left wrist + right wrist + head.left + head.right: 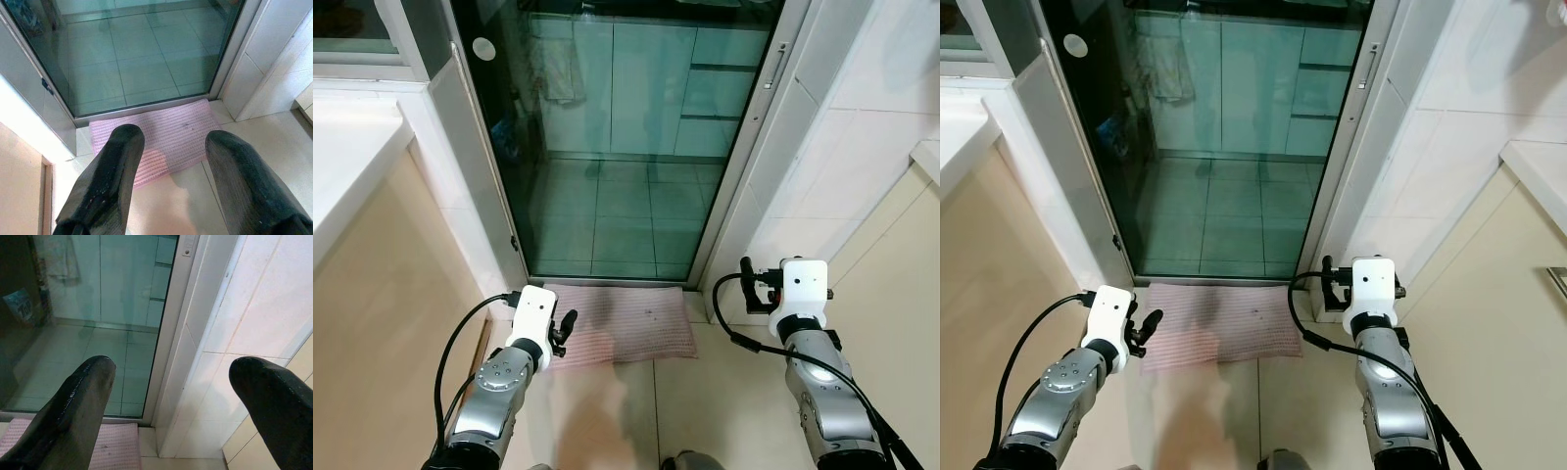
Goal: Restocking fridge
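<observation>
Straight ahead at 12 o'clock stands a tall dark glass door [607,147] in a pale metal frame, with tiled floor and cupboards visible through the pane. At its foot lies a pink mat [622,323], pressed against the threshold. No fridge or groceries can be made out, so the things to be restocked are somewhere else and the job looks barely begun; this seems to be a stretch of walking. The left tool [171,161] hangs at about 8 o'clock, over the mat's near corner, its two black fingers [110,176] partly open and holding nothing. The right tool [168,401] sits at about 4 o'clock, close to the door frame [759,147] and the white tiled wall [862,137], fully spread and empty. A pale surface [342,157] runs along at 9 o'clock above a beige cabinet front [382,323], and another surface edge [1538,162] shows at 3 o'clock. The passage is narrow, so an arm could clip the frame or a cabinet if the robot turns carelessly. A foot could catch the loose mat and slide it. Whether the glass door is closed or slid aside is hard to judge, and walking into it would be the worst outcome.
</observation>
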Available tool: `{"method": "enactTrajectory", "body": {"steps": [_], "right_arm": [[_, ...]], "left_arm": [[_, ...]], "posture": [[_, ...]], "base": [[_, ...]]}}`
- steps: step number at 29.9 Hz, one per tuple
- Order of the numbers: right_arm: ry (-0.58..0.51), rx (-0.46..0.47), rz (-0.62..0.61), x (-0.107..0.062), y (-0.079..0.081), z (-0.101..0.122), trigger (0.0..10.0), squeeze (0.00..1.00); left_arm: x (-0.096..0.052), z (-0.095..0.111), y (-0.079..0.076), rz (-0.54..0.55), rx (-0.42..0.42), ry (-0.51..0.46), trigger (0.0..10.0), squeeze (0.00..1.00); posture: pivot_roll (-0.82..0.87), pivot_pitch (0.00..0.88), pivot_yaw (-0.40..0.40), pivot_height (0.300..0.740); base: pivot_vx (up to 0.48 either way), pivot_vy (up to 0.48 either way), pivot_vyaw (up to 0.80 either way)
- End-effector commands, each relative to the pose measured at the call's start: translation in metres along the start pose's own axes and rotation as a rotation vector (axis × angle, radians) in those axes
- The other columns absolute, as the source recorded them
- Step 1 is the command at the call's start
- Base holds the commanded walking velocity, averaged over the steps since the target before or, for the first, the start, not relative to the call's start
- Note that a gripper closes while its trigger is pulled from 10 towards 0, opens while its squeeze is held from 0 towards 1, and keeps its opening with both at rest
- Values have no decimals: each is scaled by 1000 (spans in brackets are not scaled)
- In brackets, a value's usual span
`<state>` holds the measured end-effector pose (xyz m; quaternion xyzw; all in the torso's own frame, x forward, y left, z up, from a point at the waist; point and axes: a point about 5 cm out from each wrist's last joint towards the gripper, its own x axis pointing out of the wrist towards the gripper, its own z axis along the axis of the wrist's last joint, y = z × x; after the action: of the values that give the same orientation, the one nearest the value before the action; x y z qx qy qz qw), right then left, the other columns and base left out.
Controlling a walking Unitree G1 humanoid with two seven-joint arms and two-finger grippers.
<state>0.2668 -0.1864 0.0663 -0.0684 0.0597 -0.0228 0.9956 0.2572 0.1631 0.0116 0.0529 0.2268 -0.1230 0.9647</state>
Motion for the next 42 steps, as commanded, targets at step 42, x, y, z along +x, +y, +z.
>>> {"method": "enactTrajectory", "body": {"steps": [42], "right_arm": [[20,125,10,-25,-2,-1,10000,0]], "left_arm": [[-9,62,2,-95,-78,-235,10000,0]], "posture": [[-74,0,22,719]], "base": [[0,0,0]]}}
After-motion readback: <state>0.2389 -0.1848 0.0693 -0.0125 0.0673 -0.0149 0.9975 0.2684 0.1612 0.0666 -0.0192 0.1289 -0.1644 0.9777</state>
